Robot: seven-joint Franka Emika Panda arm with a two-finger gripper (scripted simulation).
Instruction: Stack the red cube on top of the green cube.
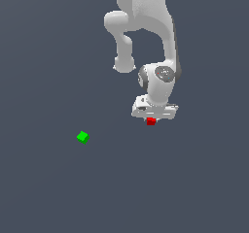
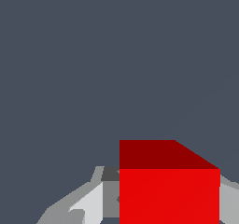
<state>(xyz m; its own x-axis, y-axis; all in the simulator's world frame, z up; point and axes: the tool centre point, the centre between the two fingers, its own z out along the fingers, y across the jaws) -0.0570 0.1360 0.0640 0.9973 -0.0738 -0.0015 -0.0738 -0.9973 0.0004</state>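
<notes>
Red cube (image 2: pixel 169 190) fills the near part of the wrist view, one bright face toward the lens and a darker face above it, with grey and white finger parts (image 2: pixel 88 204) showing on either side of it. The fingers sit close against the cube's two flanks, so the gripper (image 1: pixel 151 118) is pinching the cube between them.

From the exterior view, the arm (image 1: pixel 146 28) comes down from the upper edge, bends through a rounded elbow joint and ends in a wrist that points straight down. Its white hand sits level, and the cube (image 1: pixel 151 122) shows only as a small red patch just under the hand, partly covered by it. Whether the cube rests on the floor (image 1: pixel 48 193) or hangs just clear of it cannot be told; no shadow or gap shows either way.

The green cube (image 1: pixel 83 137) lies on the floor well apart from the gripper, toward the exterior view's left and a little lower in that picture. It sits turned so that one corner faces the camera, with a lighter top face and darker sides. Nothing touches it. It does not appear in the wrist view, where only plain dark floor (image 2: pixel 93 55) shows beyond the red one.
</notes>
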